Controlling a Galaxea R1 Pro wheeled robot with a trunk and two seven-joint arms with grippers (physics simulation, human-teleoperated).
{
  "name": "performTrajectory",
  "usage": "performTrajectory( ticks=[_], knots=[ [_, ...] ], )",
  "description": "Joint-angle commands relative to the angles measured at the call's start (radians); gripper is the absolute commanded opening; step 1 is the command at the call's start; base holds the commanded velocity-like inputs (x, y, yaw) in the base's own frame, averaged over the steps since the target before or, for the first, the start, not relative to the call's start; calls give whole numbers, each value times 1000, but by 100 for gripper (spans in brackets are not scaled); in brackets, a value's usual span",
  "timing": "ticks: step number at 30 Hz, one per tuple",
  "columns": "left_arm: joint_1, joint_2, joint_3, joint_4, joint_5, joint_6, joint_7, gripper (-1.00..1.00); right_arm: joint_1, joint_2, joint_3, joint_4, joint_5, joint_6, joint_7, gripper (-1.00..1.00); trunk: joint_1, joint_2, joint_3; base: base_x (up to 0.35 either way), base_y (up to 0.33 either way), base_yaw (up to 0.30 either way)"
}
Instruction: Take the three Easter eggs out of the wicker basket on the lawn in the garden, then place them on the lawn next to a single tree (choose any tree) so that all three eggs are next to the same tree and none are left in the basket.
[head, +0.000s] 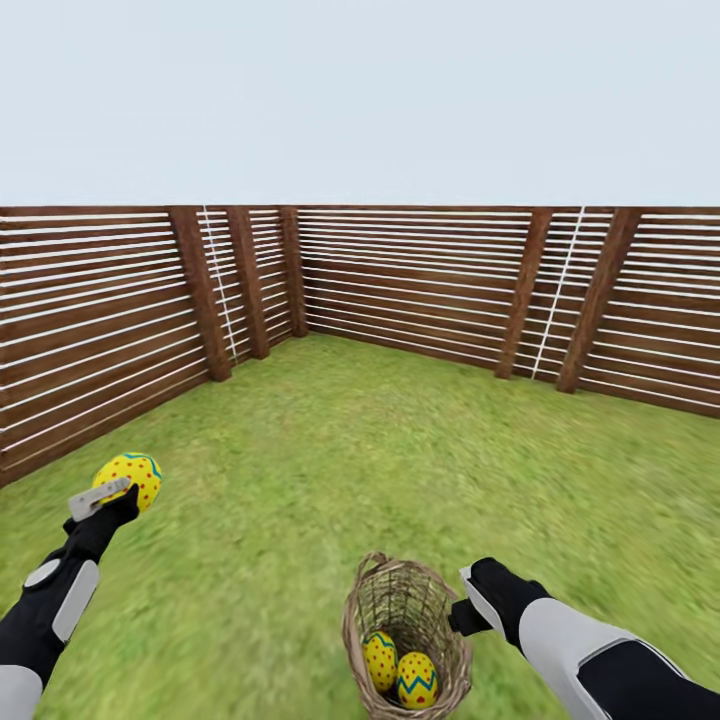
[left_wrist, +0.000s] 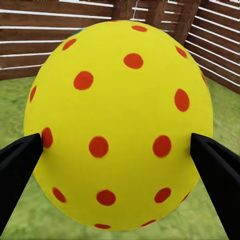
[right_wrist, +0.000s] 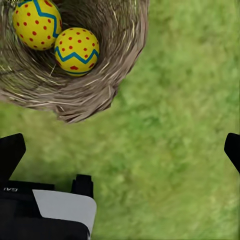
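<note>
Yellow with red dots, the one egg (head: 130, 478) we carry sits clamped between the left fingers (left_wrist: 17, 165), held out over the lawn (head: 330, 460) to our left, well apart from the wicker basket (head: 360, 610). In the left wrist view each black pad presses a flank of the shell, so the grip runs across the egg's width and its long axis points away from the wrist, toward the fence (head: 420, 290).

Our right gripper (head: 470, 600) hangs just beside the basket's rim, on its right side. Its fingers (right_wrist: 11, 150) stand wide apart with only grass between them; they hold nothing. The right wrist view shows the basket mouth lying off to one side of the fingers, not between them, so we judge the coming reach has to shift this hand sideways over the opening before it can descend. The right arm is plainly the nearer one.

We count three eggs: one in the left hand, and two zigzag eggs (head: 398, 672) touching at the basket's bottom. One basket. No tree trunk is visible from here.
</note>
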Motion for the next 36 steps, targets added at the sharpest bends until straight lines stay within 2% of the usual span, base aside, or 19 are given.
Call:
performTrajectory(
  ticks=[1, 5, 9, 24, 36],
  knots=[
    [-1, 0, 1, 0, 10, 0, -11, -100, 0, 0, 8, -2, -11, 5, -3, 100, -4, 6, 2, 0, 0, 235],
    [-1, 3, 0, 0, 8, 7, -9, -100, 0, 1, 8, 0, -11, 5, -3, 100, -8, 13, 5, 0, 0, 234],
    [-1, 4, -3, -1, 5, 9, -8, -100, 0, 14, 8, 0, -11, 4, -3, 100, -15, 27, 11, 0, 0, 198],
    [-1, -3, -8, 11, 2, 8, -14, -100, 0, 12, 8, 0, -11, 3, -8, 100, -15, 27, 11, 0, 0, 20],
    [-1, -6, -10, 10, 1, 8, -14, -100, 0, 12, 8, 0, -10, 3, -10, 100, -15, 27, 11, 0, 0, 279]
  ],
)
